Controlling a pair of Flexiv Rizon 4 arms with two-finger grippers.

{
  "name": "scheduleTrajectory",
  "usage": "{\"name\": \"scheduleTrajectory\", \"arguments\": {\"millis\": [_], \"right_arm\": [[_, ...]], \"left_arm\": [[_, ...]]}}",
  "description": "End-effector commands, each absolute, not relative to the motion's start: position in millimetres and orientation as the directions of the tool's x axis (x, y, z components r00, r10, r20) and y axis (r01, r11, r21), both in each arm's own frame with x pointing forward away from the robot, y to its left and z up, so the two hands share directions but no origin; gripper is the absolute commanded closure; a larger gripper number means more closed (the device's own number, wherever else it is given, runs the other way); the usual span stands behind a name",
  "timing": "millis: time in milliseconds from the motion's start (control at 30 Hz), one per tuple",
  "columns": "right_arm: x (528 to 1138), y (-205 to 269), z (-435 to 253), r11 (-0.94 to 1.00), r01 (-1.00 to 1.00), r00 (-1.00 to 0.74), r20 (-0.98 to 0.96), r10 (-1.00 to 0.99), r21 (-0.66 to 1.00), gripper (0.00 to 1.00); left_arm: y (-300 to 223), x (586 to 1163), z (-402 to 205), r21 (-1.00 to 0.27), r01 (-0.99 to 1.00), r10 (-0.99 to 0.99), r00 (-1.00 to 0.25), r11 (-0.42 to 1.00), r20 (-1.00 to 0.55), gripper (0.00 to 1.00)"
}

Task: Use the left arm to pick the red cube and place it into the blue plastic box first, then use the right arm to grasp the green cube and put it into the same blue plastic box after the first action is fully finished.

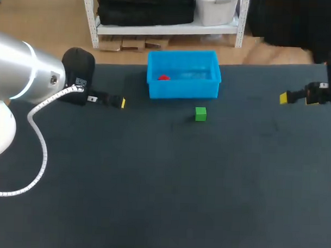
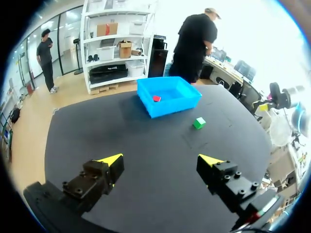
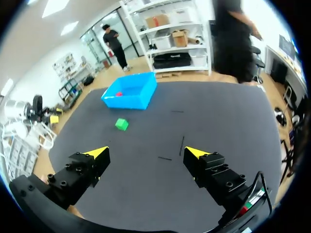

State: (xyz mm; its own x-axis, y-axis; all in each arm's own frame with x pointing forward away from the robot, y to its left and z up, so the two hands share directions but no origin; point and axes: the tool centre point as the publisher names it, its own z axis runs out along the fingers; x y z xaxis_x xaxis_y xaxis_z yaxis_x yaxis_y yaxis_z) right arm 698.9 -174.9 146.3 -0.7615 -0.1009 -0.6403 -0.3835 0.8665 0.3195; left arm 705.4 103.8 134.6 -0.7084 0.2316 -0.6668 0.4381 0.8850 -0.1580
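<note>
The red cube (image 1: 164, 77) lies inside the blue plastic box (image 1: 183, 92), so the first half looks done; the green cube (image 1: 200, 114) sits on the table (image 1: 152, 183) just before the box, not yet picked, and the left gripper (image 2: 163, 160) and right gripper (image 3: 146, 152) both stand spread wide, empty, well away from it.

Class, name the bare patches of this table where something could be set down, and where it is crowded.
Bare: the near half of the table, on the robot's side of the green cube; also between it and the right gripper. Crowded: the far middle, where the blue box holding the red cube sits behind the green cube.
</note>
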Motion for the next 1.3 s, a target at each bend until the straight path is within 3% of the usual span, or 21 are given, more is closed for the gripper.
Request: {"name": "scheduleTrajectory", "arguments": {"millis": [33,233,500,833,1300], "right_arm": [[692.2,-137.4,143.0,0.956,-0.286,-0.789,-0.583,-0.194,0.069,0.0],[676.8,-85.2,128.9,0.957,-0.279,-0.797,-0.538,-0.275,-0.076,0.0],[667.5,-37.6,123.3,0.969,-0.16,-0.821,-0.519,-0.236,-0.188,0.0],[689.1,-7.8,121.8,0.946,-0.103,-0.828,-0.5,-0.253,-0.307,0.0],[692.6,-4.7,119.9,0.944,-0.122,-0.838,-0.479,-0.263,-0.307,0.0]], "left_arm": [[105.0,706.4,134.5,-0.162,0.443,0.232,-0.707,0.882,-0.668,0.0],[105.0,706.4,134.5,-0.162,0.443,0.232,-0.707,0.882,-0.668,0.0],[105.0,706.4,134.5,-0.162,0.443,0.232,-0.707,0.882,-0.668,0.0],[105.0,706.4,134.5,-0.162,0.443,0.232,-0.707,0.882,-0.668,0.0],[105.0,706.4,134.5,-0.162,0.443,0.232,-0.707,0.882,-0.668,0.0]]}}
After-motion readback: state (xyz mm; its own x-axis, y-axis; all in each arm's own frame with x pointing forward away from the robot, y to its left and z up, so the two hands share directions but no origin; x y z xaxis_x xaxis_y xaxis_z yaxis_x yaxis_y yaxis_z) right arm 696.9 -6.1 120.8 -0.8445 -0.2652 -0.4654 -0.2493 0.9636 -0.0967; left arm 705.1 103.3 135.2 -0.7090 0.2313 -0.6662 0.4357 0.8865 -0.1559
